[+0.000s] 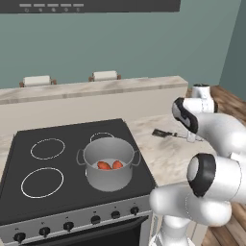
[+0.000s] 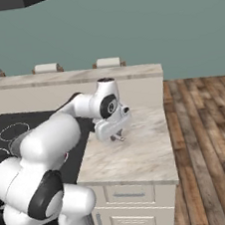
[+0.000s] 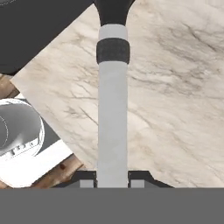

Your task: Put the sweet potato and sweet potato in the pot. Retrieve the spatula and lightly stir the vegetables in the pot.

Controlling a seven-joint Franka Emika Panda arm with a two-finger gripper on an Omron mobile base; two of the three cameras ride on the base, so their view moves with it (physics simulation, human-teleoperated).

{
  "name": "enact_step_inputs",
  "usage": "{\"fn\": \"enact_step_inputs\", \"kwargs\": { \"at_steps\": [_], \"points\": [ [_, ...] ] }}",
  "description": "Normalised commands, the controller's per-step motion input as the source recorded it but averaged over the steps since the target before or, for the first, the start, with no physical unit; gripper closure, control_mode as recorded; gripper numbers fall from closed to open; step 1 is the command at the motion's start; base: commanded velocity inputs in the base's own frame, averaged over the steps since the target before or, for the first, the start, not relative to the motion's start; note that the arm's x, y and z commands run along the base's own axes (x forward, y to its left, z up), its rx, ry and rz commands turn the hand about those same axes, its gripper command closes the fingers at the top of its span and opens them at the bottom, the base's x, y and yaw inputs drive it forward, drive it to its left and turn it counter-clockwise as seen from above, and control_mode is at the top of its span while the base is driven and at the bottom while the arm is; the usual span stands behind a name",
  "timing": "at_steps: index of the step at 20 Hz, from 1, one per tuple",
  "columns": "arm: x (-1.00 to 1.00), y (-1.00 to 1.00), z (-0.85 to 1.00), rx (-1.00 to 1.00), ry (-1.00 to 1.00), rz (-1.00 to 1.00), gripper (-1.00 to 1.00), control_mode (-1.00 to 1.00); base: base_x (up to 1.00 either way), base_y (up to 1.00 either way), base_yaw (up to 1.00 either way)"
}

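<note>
On the black glass cooktop [image 1: 57, 158] in the left base view stands one grey metal round stockpot [image 1: 109, 164] with straight sides and two small loop handles, on the right front ring. Inside it lie two small oblong orange-red sweet potatoes [image 1: 109, 165], side by side and touching on the pot's floor. Three white ring markings show on the cooktop, and six dark knobs [image 1: 68, 226] run along the stove front. To the right, on the pale marbled desk [image 1: 158, 153], lies one slender spatula [image 1: 166, 134] with a flat black head pointing towards the stove; its handle runs right, under the white arm. No lettering can be read anywhere.

In the right base view the white hand [image 2: 117, 137] is lowered to the marbled desk beside the cooktop, its fingers pointing down with a thin grey piece between them. Three pale chair backs [image 2: 108, 62] show behind the raised counter.

In the hand view the two dark fingertips [image 3: 86, 178] are clenched on the spatula's grey handle [image 3: 113, 118], which runs straight up from between them, past a black band, to the black head at the top, over the marbled surface.
</note>
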Motion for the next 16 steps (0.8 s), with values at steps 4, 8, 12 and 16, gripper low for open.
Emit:
{"fn": "enact_step_inputs", "kwargs": {
  "at_steps": [4,8,12,16],
  "points": [
    [-0.01,0.38,1.00,-0.21,0.22,0.25,1.00,-1.00,0.00,0.00,0.00],
    [0.00,0.42,0.75,-0.14,0.09,0.20,1.00,-1.00,0.00,0.00,0.00],
    [0.00,0.49,-0.01,0.00,0.05,0.10,1.00,-1.00,0.00,0.00,0.00],
    [0.00,0.82,0.06,-0.10,0.03,0.03,1.00,-1.00,0.00,0.00,0.00]
  ]
}}
